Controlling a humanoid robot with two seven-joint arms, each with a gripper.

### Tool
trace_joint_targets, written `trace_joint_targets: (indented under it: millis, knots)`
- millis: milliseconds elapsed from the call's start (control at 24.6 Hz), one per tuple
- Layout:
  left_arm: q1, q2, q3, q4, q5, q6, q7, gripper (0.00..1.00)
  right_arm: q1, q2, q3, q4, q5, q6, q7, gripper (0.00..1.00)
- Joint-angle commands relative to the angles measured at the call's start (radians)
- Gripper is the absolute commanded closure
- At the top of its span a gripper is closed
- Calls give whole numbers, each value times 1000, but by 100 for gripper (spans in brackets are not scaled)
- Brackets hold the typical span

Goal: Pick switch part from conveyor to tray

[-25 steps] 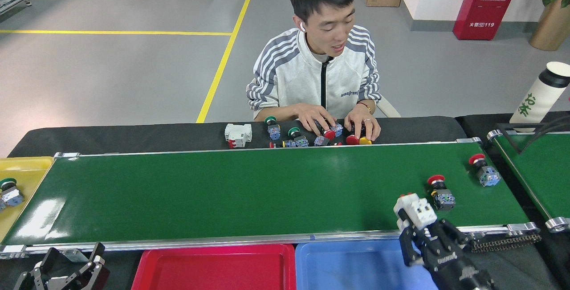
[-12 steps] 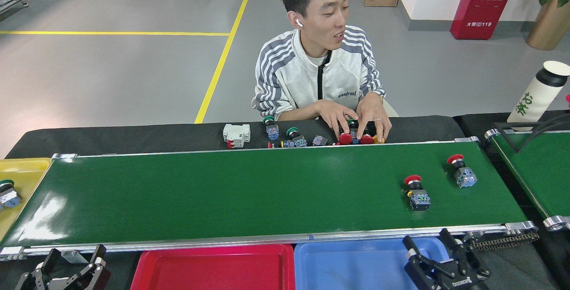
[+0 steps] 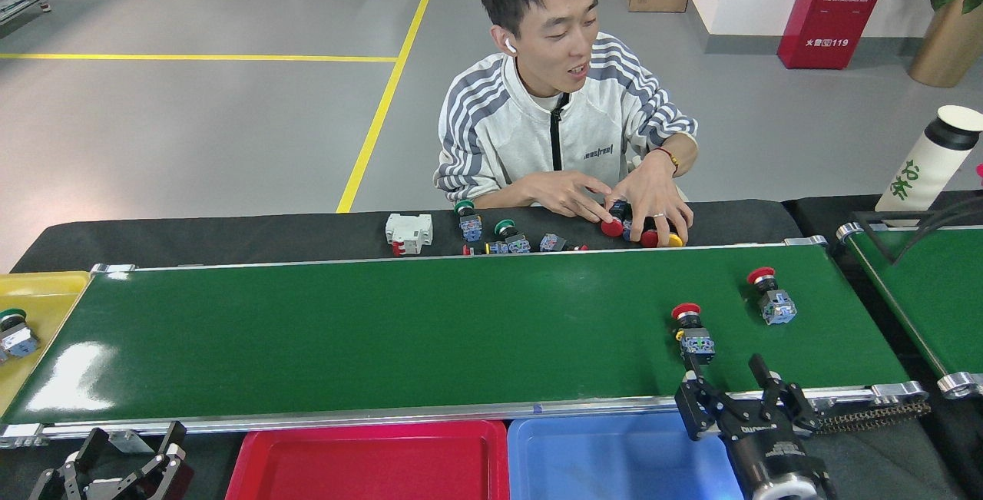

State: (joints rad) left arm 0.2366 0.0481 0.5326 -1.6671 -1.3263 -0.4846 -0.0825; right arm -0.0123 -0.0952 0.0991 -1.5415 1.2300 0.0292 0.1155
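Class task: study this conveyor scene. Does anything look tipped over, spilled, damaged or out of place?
Nothing is spilled or visibly damaged. Both red-capped switch parts on the conveyor lie tipped on their sides rather than upright. The right gripper is open just short of the nearer one. A green-capped switch sits in the yellow tray.

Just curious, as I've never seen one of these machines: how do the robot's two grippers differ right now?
The right gripper is raised over the near rail of the conveyor, close to a red-capped switch part; the left gripper sits low, beside the red tray, with no part nearby. The right gripper's fingers are spread wide and point away from the camera; the left gripper's are spread about as wide. Both are black and empty.
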Motion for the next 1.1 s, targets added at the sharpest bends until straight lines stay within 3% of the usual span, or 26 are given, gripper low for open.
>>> trace_joint_targets:
  millis: [0, 203, 284, 406, 487, 528, 731, 974, 1015, 1055]
  knots:
    - [-2, 2, 1, -13, 4, -2, 3, 0, -32, 12, 24, 14, 0, 5, 18, 5]
    - [-6, 2, -3, -14, 2, -2, 3, 0, -130, 43, 73, 129, 3, 52, 18, 8]
    - [-6, 2, -5, -14, 2, -2, 3, 0, -152, 38, 94, 158, 8, 57, 18, 30]
    - [-8, 1, -5, -11, 1, -2, 3, 0, -156, 32, 117, 169, 28, 51, 21, 77]
    - [-8, 1, -5, -13, 1, 0, 3, 0, -156, 29, 117, 169, 29, 46, 33, 93]
    - [-8, 1, -5, -13, 1, 0, 3, 0, -156, 26, 117, 167, 29, 46, 36, 95]
    - [-8, -2, -3, -14, 1, 0, 3, 0, -140, 20, 122, 81, 29, -72, 35, 96]
    - [-8, 2, -3, -6, 1, 0, 3, 0, -80, 14, 238, -106, 37, -471, 16, 94]
    - [-10, 2, -3, -6, 1, 0, 3, 0, -84, 23, 287, -108, 52, -523, 9, 86]
    - [-11, 4, -3, -6, 1, 0, 3, 0, -87, 34, 326, -106, 72, -535, 4, 68]
